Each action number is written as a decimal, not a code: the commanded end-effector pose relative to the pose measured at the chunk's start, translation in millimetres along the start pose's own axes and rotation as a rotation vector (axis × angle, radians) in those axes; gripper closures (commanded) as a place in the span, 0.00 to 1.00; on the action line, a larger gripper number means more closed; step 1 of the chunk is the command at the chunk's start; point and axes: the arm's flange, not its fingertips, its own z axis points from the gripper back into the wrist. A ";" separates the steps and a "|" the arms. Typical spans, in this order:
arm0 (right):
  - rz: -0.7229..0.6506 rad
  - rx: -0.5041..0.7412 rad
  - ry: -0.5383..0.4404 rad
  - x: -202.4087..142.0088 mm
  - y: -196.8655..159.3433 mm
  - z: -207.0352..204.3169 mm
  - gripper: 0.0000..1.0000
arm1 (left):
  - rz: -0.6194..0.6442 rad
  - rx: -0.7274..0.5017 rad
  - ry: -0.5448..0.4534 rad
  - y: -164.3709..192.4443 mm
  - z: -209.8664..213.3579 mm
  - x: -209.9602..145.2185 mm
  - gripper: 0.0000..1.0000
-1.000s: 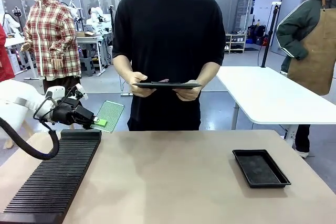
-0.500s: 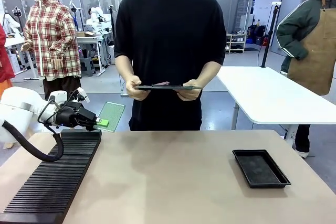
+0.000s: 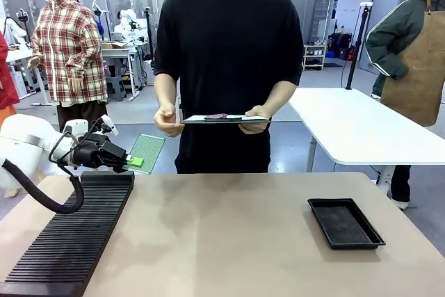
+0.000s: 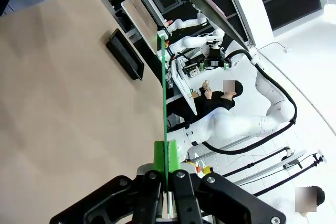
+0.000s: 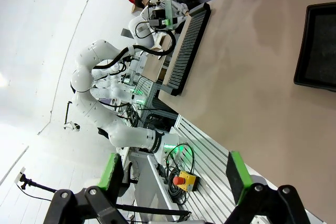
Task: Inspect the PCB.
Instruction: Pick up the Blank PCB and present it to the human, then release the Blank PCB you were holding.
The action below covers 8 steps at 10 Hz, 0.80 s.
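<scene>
Front view: left end effector (image 3: 133, 163) grips thin green dotted PCB (image 3: 148, 149).

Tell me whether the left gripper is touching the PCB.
Touching. The left wrist view shows the PCB edge-on, pinched between the left gripper's green pads, with no gap on either side.
</scene>
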 end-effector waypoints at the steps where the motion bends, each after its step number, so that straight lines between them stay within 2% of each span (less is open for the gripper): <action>1: 0.021 0.006 0.001 -1.0 -0.2 2.2 0.00 | 0.001 0.008 -0.003 1.0 -1.0 0.3 0.97; 8: 0.021 0.006 0.001 -1.0 -0.2 2.2 0.00 | 0.001 0.008 -0.003 1.0 -1.0 0.3 0.97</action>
